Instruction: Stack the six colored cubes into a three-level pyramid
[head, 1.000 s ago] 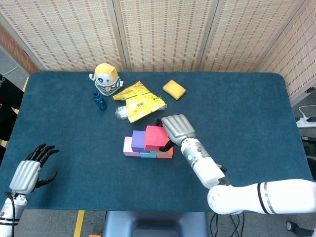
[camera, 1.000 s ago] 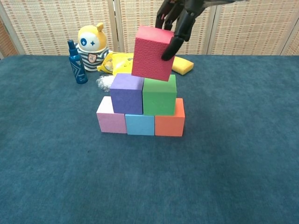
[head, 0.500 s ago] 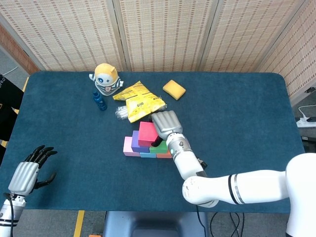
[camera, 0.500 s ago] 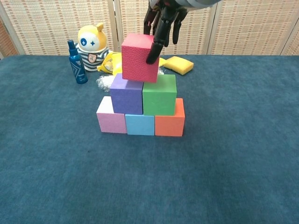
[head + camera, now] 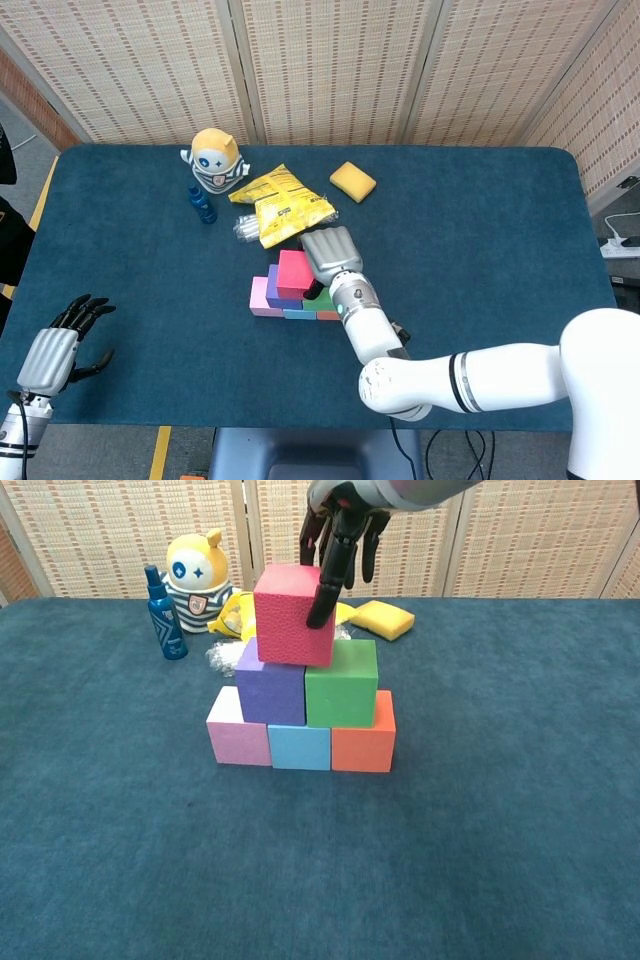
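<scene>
Fingers spread and holding nothing, the left hand (image 5: 62, 345) sits at the near left edge of the blue table (image 5: 480, 230), well apart from the stack. Further right, the pink cube (image 5: 238, 738), light blue cube (image 5: 299, 747) and orange cube (image 5: 364, 746) form the bottom row, with the purple cube (image 5: 270, 693) and green cube (image 5: 342, 684) on top of them. The red cube (image 5: 294, 614) is at the top, slightly tilted, its underside at the purple and green cubes' tops. The right hand (image 5: 338, 525) grips the red cube from above, dark fingers (image 5: 326, 588) down its right face. A second ago this cube hung higher and further right, over the green cube; it has since come left and down toward the seam.
</scene>
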### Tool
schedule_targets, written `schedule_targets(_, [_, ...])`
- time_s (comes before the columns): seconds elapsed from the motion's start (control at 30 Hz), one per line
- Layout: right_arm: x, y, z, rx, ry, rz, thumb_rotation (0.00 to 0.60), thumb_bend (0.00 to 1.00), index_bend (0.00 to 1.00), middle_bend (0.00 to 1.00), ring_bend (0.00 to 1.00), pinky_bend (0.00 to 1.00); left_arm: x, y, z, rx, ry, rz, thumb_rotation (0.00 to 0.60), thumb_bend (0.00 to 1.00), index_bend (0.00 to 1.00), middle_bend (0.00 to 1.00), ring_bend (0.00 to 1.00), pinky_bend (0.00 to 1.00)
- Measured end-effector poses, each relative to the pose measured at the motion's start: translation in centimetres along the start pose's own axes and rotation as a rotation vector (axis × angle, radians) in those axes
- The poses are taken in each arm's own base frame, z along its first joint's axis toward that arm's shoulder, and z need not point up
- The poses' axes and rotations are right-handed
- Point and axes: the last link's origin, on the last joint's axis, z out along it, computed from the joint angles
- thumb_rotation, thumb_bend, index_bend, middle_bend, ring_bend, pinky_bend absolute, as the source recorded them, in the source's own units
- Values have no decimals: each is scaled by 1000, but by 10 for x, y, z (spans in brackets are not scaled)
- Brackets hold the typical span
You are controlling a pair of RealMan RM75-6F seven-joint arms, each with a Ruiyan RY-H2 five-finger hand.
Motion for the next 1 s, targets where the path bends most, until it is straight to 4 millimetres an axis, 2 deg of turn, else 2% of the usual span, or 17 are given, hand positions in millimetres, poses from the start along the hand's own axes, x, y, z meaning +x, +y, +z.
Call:
schedule_targets(0.43, [-4,-5,3,-8,1,-25,600,301,517,451,427,420,-2,-3,0,5,-4,-4,600,326,224,148,70,248])
schedule_targets(1.0, [-6,0,-2,-31,8,-40,600,302,504,451,425,415,-4,-2,0,1,-7,-11,600,323,224,147,69,248])
